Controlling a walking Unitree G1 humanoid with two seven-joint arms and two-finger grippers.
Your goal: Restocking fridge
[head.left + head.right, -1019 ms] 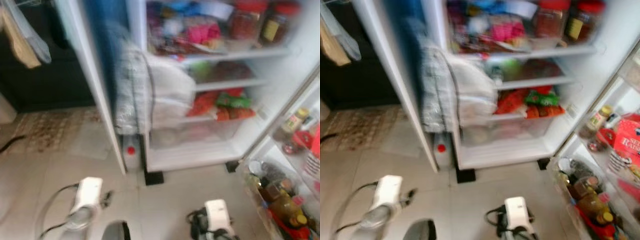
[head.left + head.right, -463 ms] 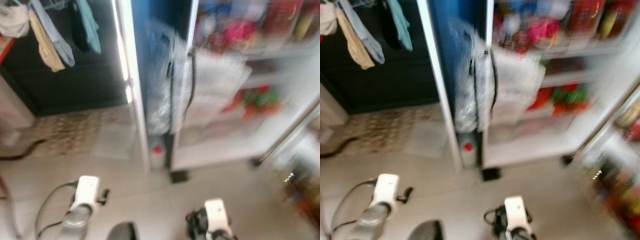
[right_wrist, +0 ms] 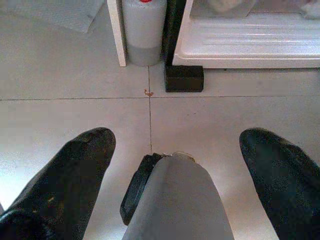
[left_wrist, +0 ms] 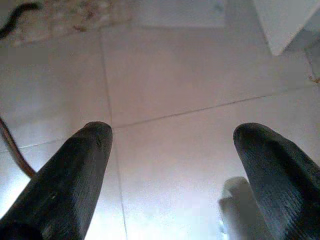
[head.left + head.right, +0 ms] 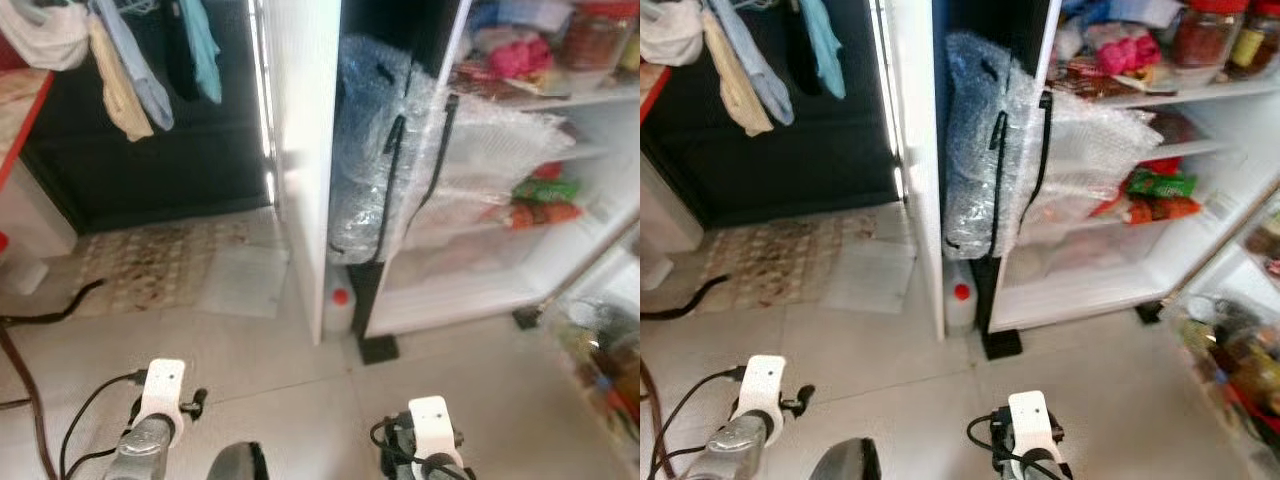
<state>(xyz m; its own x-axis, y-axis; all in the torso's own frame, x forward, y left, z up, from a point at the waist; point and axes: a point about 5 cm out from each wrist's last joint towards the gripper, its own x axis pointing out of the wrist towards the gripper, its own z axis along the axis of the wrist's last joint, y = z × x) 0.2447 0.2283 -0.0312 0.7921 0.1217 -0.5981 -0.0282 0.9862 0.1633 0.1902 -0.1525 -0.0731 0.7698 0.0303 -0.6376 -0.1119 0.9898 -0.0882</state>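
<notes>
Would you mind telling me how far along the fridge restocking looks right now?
Done: the fridge stands open, shelves already holding jars and red and green packets. In hand: nothing; the left gripper and right gripper hang over the floor tiles with jaws open. Left: fetching any further groceries and shutting the door.

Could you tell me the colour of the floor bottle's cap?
Red; the bottle's cap shows best in the right eye view.

Both silver arms hang low. The left gripper [image 4: 172, 165] points down with jaws spread wide and nothing between them; the right gripper [image 3: 175, 170] likewise, jaws parted and empty.
</notes>
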